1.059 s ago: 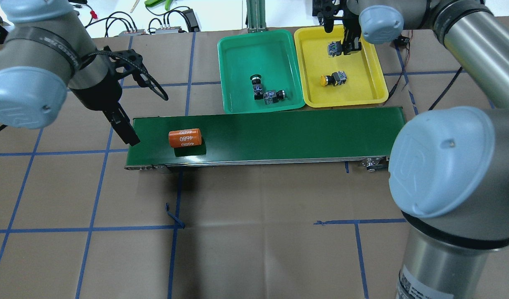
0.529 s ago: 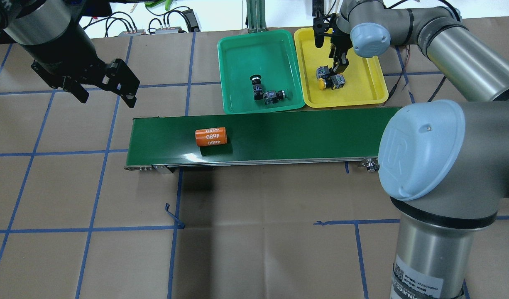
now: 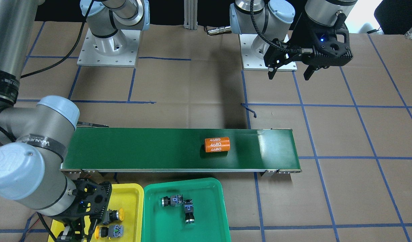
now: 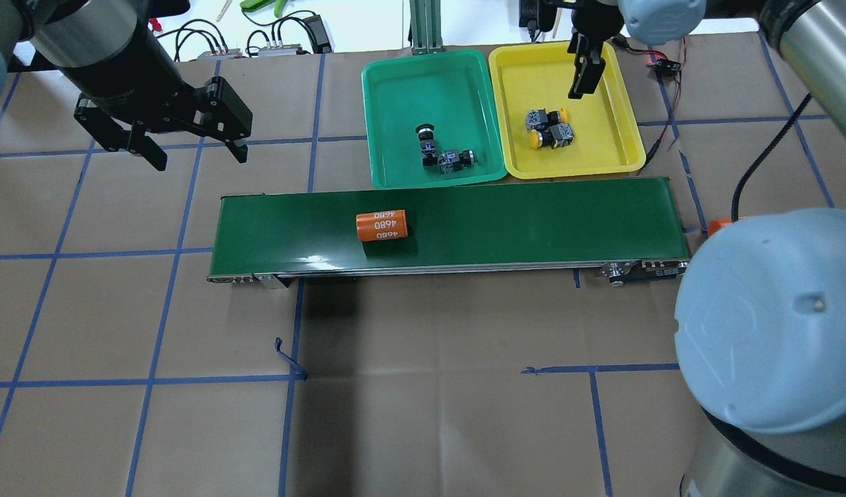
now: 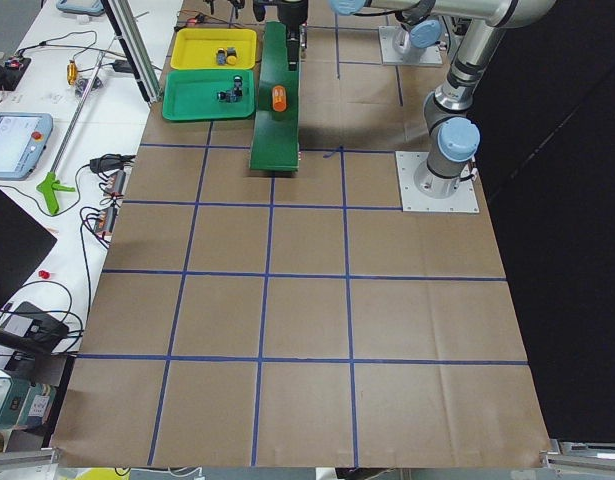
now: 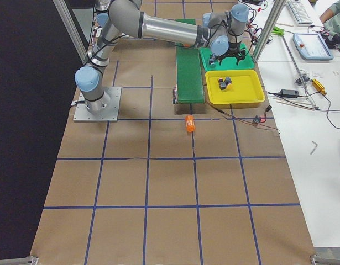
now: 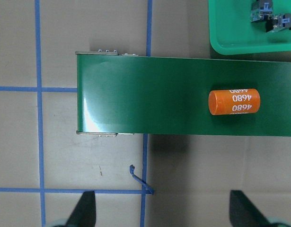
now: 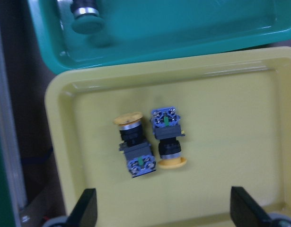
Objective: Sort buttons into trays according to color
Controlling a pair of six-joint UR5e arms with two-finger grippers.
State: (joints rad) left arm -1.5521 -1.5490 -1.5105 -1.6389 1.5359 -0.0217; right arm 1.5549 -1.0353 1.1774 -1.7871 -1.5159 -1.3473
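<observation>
Front: left pincer (image 3: 288, 74) open, empty; orange cyl. (image 3: 217, 145) on belt (image 3: 142, 148).
Overhead: right pincer (image 4: 584, 79) above yellow tray (image 4: 533, 76); green buttons (image 4: 453, 159) in green tray (image 4: 409, 90).
R wrist: jaws apart, empty; yellow buttons (image 8: 135, 142) in yellow tray, side by side, caps opposed.
R side: 2nd cyl. (image 6: 189, 123) on table (image 6: 158, 182).

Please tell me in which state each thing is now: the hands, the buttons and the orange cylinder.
Left hand: open, empty.
Right hand: open, empty, above the yellow tray.
Yellow buttons: both lying on their sides in the yellow tray, side by side.
Green buttons: both lying on their sides in the green tray.
Orange cylinder: lying on its side on the belt.
</observation>
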